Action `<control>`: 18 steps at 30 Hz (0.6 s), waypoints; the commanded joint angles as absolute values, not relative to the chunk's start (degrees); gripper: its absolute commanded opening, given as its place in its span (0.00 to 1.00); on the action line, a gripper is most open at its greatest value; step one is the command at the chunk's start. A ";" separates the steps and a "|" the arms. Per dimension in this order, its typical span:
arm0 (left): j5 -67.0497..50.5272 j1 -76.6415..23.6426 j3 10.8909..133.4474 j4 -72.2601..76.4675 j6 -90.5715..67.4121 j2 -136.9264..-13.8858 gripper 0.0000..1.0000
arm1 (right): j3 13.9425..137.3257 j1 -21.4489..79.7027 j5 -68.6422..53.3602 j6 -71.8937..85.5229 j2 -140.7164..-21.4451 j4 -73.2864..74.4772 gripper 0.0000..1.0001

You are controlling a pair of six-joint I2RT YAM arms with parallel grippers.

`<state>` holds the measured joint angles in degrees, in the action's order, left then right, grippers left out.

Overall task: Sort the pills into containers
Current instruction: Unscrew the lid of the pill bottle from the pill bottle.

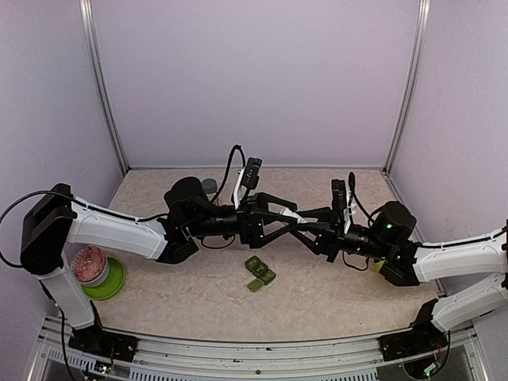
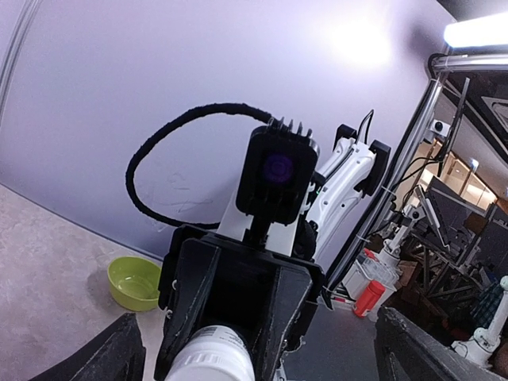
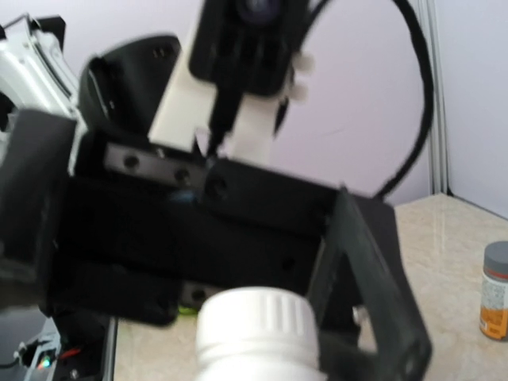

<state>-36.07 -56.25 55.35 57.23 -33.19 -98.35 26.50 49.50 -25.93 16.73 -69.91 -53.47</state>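
Observation:
My two grippers meet in mid-air above the middle of the table. A white pill bottle [image 1: 288, 214] with a ribbed cap [image 3: 254, 325] lies between them. My right gripper [image 1: 308, 225] is shut on the bottle; its black fingers [image 2: 190, 302] clamp the body in the left wrist view. My left gripper [image 2: 266, 355] stands wide open around the cap end, its fingertips [image 2: 119, 349] well apart from the bottle. The containers, a small olive-green pill box [image 1: 260, 274], lie on the table below the grippers. No loose pills show.
A lime-green bowl [image 1: 111, 279] with a pink-topped jar [image 1: 89, 264] sits at the left front. Another lime bowl [image 2: 135, 282] lies behind the right arm. An orange bottle with a grey cap [image 3: 495, 290] stands near the back wall.

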 commanded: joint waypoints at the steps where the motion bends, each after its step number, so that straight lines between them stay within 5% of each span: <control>1: -37.36 -56.60 56.24 62.71 -34.43 -99.43 0.97 | 26.23 50.12 -25.87 18.51 -70.66 -58.45 0.00; 18: -36.28 -56.51 55.58 67.36 -34.02 -100.57 0.97 | 26.38 50.35 -29.31 20.30 -73.84 -62.02 0.00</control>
